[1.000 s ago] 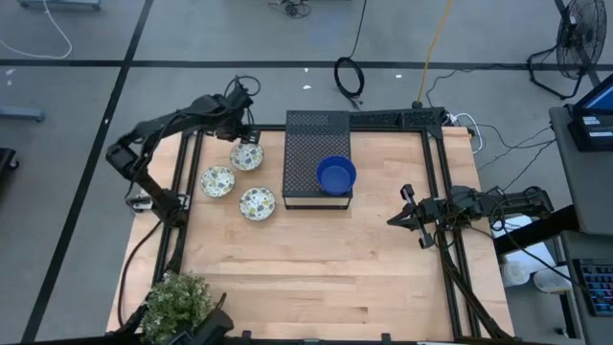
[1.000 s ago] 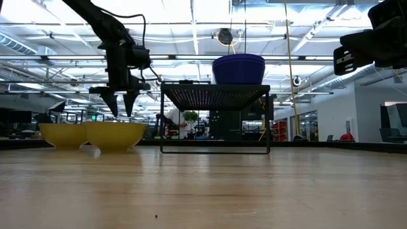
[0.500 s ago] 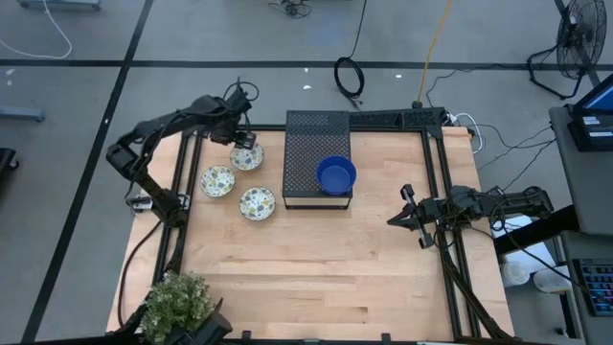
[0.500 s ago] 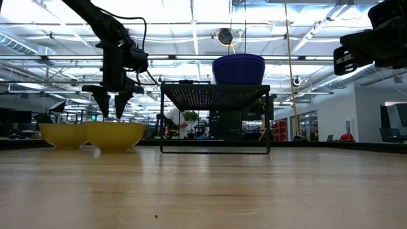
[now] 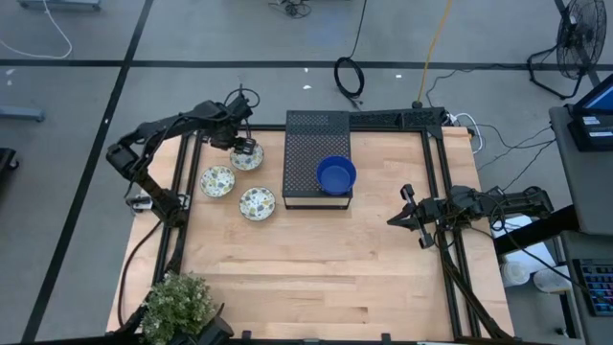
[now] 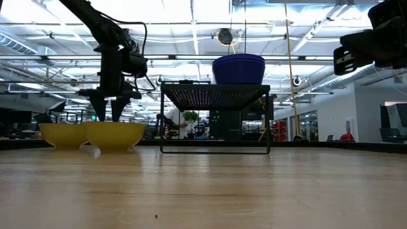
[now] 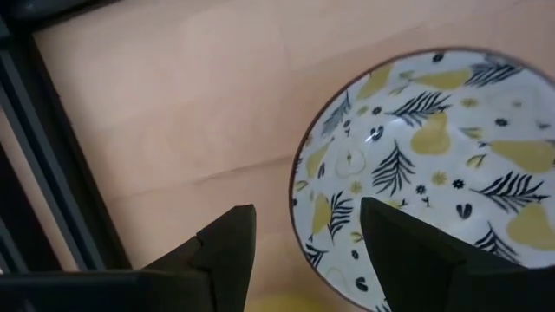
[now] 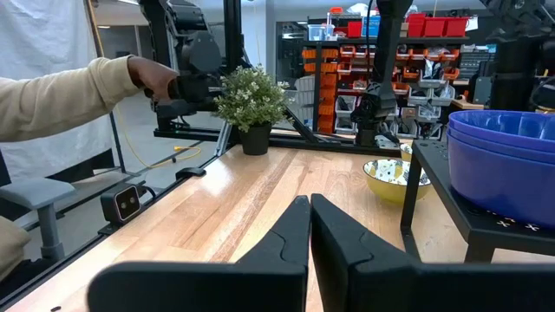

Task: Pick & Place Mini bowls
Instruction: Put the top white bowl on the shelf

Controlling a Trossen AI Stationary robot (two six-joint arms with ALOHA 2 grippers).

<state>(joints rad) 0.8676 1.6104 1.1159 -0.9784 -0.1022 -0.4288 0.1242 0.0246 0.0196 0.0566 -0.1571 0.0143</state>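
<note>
Three cream bowls with a leaf-and-pear pattern sit on the table at the left: one far [image 5: 248,158], one left [image 5: 217,180], one near [image 5: 257,202]. My left gripper [image 5: 243,148] points down, open, over the far bowl. In the left wrist view the gripper [image 7: 305,227] straddles that bowl's rim [image 7: 297,186], one finger over the inside and one over the table outside. In the low view its tips [image 6: 108,112] hang just above the bowls [image 6: 115,135]. Blue bowls [image 5: 336,175] sit stacked on the black perforated box [image 5: 306,144]. My right gripper [image 5: 406,205] waits shut at the right.
A potted plant [image 5: 177,302] stands at the near left corner. Black frame rails [image 5: 182,182] run along the table's left and right sides. A person's sleeve and hand [image 8: 78,91] show beyond the table in the right wrist view. Bare wood lies in the table's middle and near part.
My left gripper has come down toward the far patterned bowl, shifting a little toward the table's near edge, and has stayed open. The bowls have not moved.
</note>
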